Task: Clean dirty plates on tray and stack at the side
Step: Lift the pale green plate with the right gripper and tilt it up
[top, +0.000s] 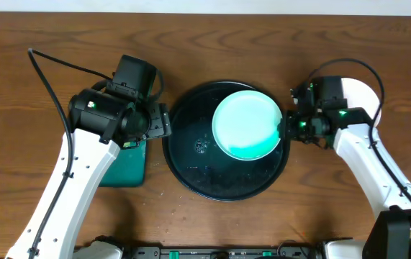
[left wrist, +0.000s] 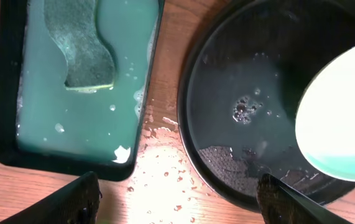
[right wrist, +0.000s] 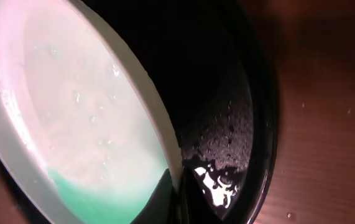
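R gripper (top: 286, 128) clamped on mint plate (top: 245, 124) rim, plate held over black tray (top: 191, 169).
L gripper (top: 165, 121) fingers wide apart, holding nothing, above gap betw. black tray and green tray (left wrist: 6, 143) w/ sponge (left wrist: 81, 43).

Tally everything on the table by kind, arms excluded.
Plates: 2 - mint plate, held tilted over the tray; white plate, far right, partly hidden
Trays: 2 - black tray; green tray
Sponge: 1 - sponge, in the green tray
Total: 5
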You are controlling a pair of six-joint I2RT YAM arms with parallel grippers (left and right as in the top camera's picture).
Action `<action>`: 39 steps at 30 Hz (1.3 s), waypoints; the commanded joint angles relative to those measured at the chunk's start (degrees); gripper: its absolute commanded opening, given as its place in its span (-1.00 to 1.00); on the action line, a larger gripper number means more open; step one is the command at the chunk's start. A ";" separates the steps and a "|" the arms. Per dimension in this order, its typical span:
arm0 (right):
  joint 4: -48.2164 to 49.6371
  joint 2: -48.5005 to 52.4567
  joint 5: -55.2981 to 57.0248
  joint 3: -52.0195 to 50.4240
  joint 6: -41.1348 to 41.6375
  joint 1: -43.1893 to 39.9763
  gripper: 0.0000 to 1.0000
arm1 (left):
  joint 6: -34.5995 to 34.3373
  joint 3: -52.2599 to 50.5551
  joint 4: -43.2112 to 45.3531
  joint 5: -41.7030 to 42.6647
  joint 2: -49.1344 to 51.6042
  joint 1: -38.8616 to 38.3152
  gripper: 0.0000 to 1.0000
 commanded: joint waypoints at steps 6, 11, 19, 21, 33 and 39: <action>1.31 -7.10 23.02 0.15 -2.78 13.81 -0.98 | 0.15 -0.04 0.17 -1.16 1.66 -0.02 0.63; 1.55 -10.67 41.38 0.15 -4.87 22.16 -0.98 | 0.15 -0.07 0.24 -1.18 2.19 -0.02 0.63; 4.04 -12.66 61.83 0.20 -17.18 32.04 -0.97 | 0.17 -0.07 0.24 -1.20 2.19 -0.02 0.63; 5.16 -12.66 68.28 0.20 -21.29 34.75 -0.98 | 0.15 -0.07 0.24 -1.38 2.19 -0.02 0.63; 17.81 -12.63 100.17 0.20 -55.60 45.99 -0.98 | 0.13 -0.20 0.24 -2.91 2.19 -0.02 0.63; 21.66 -12.63 101.24 0.20 -60.67 47.93 -0.98 | 0.13 -0.22 0.24 -2.91 2.19 -0.02 0.63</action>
